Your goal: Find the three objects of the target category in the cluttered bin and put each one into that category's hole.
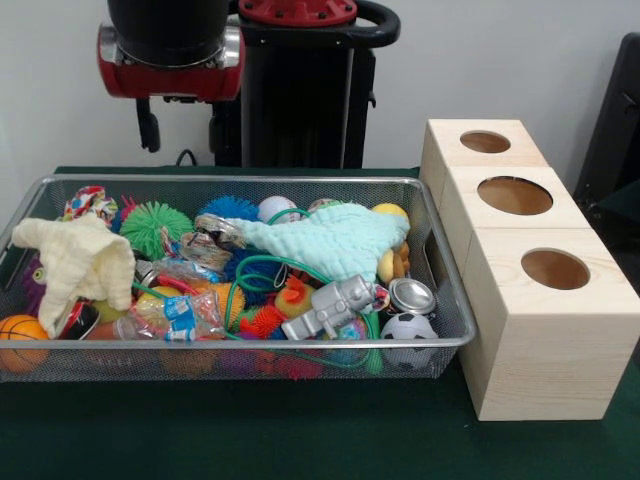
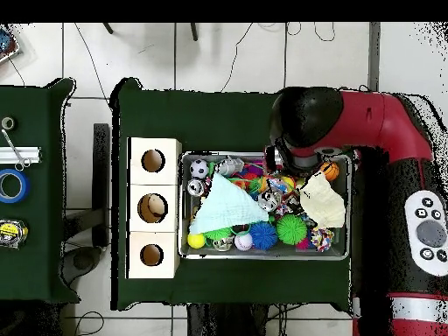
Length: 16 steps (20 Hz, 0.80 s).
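The wire mesh bin (image 1: 250,181) stands on the green table, full of mixed toys, and its rim shows from above (image 2: 262,256). On top lie a pale green cloth (image 1: 335,240), a cream cloth (image 1: 75,262), a green spiky ball (image 1: 155,225), a blue spiky ball (image 1: 228,208), a silver astronaut figure (image 1: 335,305), a small soccer ball (image 1: 408,327), a basketball (image 1: 20,335), a tin can (image 1: 410,296) and a crushed plastic bottle (image 1: 165,318). The arm's red and black joint (image 1: 170,55) hangs above the bin's near left part. From above the arm (image 2: 306,118) covers that part of the bin. The gripper shows below the joint.
Three pale wooden boxes (image 1: 545,335) stand in a row right of the bin, each with a round hole on top (image 1: 555,268) (image 1: 515,195) (image 1: 485,141). From above they lie left of the bin (image 2: 169,207). A side table with tape and tools (image 2: 13,185) stands further left.
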Available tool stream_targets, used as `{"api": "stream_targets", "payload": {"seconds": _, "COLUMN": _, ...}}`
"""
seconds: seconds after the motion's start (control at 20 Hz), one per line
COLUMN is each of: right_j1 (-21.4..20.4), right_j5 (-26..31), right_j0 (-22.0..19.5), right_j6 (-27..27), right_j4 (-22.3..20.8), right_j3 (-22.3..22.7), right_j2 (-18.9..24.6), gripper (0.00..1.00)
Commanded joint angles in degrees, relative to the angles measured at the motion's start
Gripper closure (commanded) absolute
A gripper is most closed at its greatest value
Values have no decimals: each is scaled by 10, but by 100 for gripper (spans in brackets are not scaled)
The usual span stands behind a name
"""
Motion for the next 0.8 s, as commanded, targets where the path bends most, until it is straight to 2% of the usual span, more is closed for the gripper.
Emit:
{"api": "stream_targets", "payload": {"seconds": 0.05, "right_j1": 48, "right_j5": 20, "right_j0": 5, "right_j6": -52, "right_j4": -23, "right_j3": -51, "right_j2": 9, "gripper": 0}}
{"api": "stream_targets", "payload": {"seconds": 0.15, "right_j1": 63, "right_j5": -2, "right_j0": 5, "right_j6": -49, "right_j4": -20, "right_j3": -47, "right_j2": 11, "gripper": 0}}
{"api": "stream_targets", "payload": {"seconds": 0.55, "right_j1": 88, "right_j5": -184, "right_j0": -32, "right_j6": -36, "right_j4": 1, "right_j3": 64, "right_j2": 21, "gripper": 0}}
{"api": "stream_targets", "payload": {"seconds": 0.8, "right_j1": 114, "right_j5": -220, "right_j0": -39, "right_j6": -54, "right_j4": 6, "right_j3": 69, "right_j2": 27, "gripper": 0}}
